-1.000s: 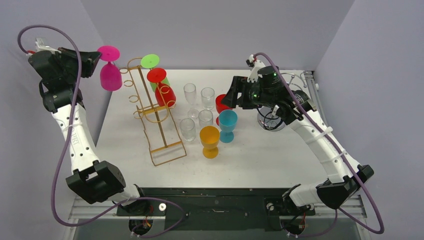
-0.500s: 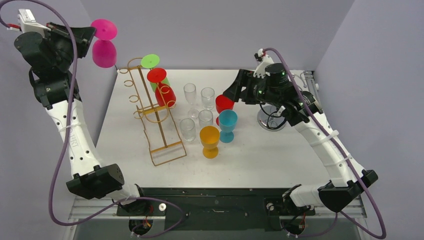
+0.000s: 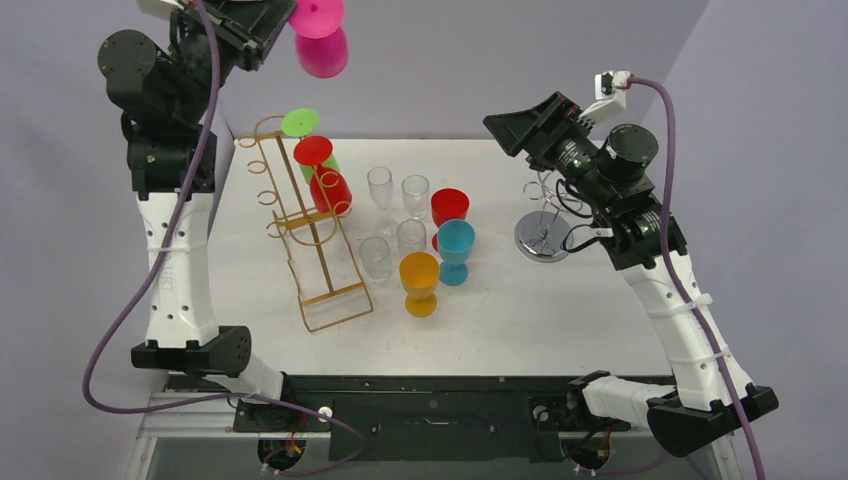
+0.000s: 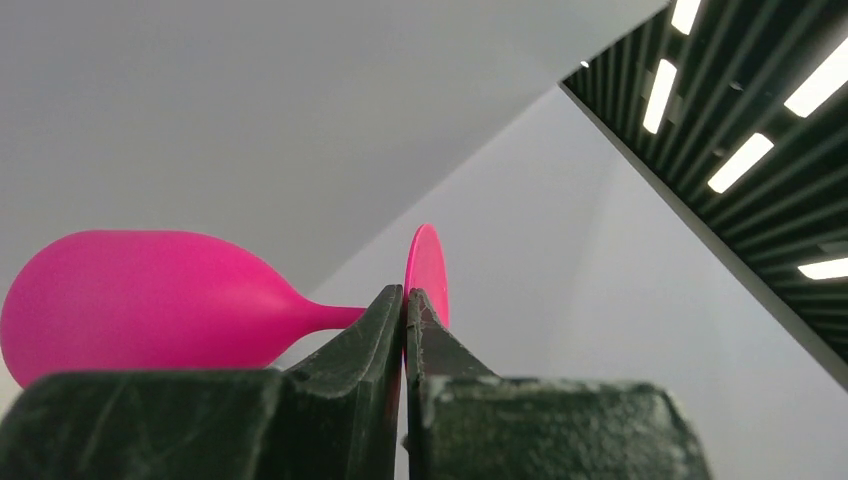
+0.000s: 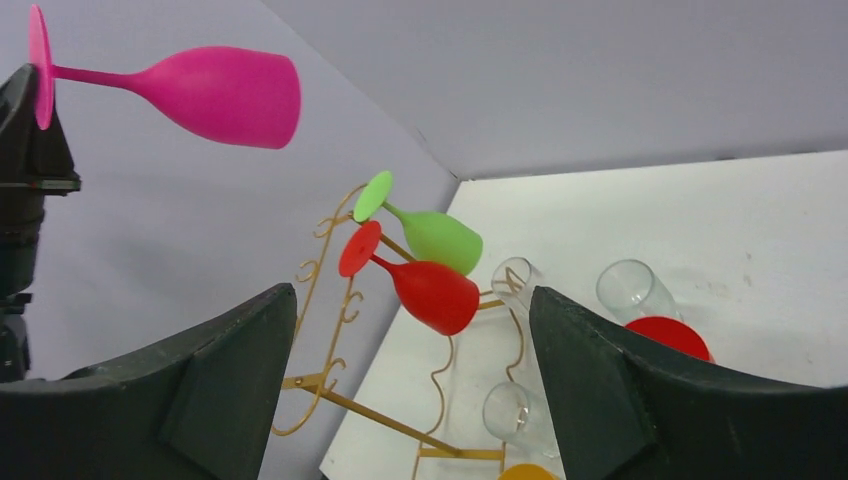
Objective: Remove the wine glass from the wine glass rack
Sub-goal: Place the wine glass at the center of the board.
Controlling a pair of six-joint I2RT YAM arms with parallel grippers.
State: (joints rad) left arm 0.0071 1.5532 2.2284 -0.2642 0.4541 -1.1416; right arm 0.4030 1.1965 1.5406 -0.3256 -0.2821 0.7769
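My left gripper [image 3: 285, 18] is shut on the foot of a pink wine glass [image 3: 323, 45] and holds it high in the air, above and behind the gold wire rack [image 3: 318, 262]. In the left wrist view the jaws [image 4: 406, 300] pinch the foot's edge, and the pink wine glass [image 4: 140, 300] lies sideways. A green glass [image 3: 300, 123] and a red glass [image 3: 330, 188] hang on the rack. My right gripper [image 3: 512, 127] is open and empty, raised at the right. Its view shows the pink glass [image 5: 215, 95], green glass [image 5: 440, 238], red glass [image 5: 432, 295] and rack [image 5: 330, 385].
Several clear glasses [image 3: 377, 256] stand mid-table beside a red cup [image 3: 449, 208], a blue goblet [image 3: 455, 247] and an orange goblet [image 3: 419, 280]. A wire stand on a round silver base [image 3: 543, 238] sits under my right arm.
My left arm has swung the pink glass up and to the right, well clear of the rack. My right arm has risen and drawn back to the right, still open.
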